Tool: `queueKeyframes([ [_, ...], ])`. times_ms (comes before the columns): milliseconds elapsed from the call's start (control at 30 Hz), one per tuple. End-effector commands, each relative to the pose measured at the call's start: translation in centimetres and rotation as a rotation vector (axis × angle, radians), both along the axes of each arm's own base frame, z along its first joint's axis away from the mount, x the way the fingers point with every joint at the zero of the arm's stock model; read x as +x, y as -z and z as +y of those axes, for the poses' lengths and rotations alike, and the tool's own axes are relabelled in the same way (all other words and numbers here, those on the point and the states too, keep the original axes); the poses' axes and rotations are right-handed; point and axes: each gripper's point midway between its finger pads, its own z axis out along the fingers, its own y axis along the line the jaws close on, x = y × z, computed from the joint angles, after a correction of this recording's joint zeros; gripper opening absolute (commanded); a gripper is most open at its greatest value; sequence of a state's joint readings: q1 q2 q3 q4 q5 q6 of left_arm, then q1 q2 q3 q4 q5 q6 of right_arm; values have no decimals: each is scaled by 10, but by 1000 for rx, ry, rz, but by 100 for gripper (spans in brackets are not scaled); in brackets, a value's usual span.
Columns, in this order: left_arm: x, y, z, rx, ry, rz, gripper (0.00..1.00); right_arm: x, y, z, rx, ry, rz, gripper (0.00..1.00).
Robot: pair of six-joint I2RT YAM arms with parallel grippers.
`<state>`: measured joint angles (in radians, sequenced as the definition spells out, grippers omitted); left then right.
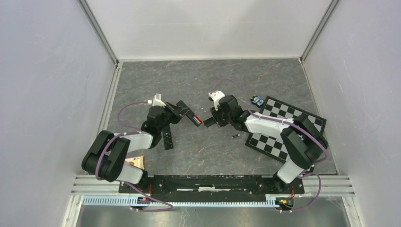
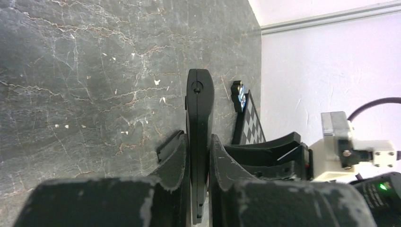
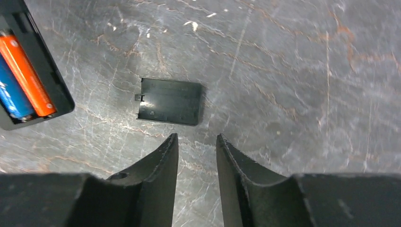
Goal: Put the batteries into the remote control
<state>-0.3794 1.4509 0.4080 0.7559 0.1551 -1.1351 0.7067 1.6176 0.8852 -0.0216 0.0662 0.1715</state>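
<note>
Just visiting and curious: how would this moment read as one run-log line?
left gripper: shut on remote | in remote: orange battery, blue battery | right gripper: open, empty | cover: on table

Black cover (image 3: 170, 101) beyond parted fingers (image 3: 160, 172)

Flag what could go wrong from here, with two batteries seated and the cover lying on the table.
The cover lies flat on the table; the open right gripper may shove it rather than lift it.
The left gripper clamps the remote near its middle only, so pressing the cover on could twist it.
The orange battery and blue battery sit uncovered and might drop out.
</note>
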Motion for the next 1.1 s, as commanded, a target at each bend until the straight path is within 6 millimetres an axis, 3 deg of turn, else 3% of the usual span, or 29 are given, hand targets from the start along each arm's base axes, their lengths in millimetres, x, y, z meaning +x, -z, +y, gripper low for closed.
queueKeyframes([
  [0, 1, -10, 13, 41, -53, -58, 2, 13, -11, 28, -80, -341, -168, 42],
  [267, -1, -13, 36, 89, -101, -38, 2, 2, 2, 43, -208, -750, -248, 51],
  [500, -1, -23, 52, 119, -115, -62, 2, 12, 22, 45, -288, -826, -228, 48],
  [733, -3, -25, 55, 125, -102, -68, 2, 7, 37, 46, -309, -887, -176, 47],
  [867, -3, -24, 56, 123, -101, -65, 2, 15, 39, 46, -323, -834, -148, 50],
  [1067, -3, -25, 57, 124, -101, -66, 2, 65, 21, 33, -344, -421, -198, 51],
])
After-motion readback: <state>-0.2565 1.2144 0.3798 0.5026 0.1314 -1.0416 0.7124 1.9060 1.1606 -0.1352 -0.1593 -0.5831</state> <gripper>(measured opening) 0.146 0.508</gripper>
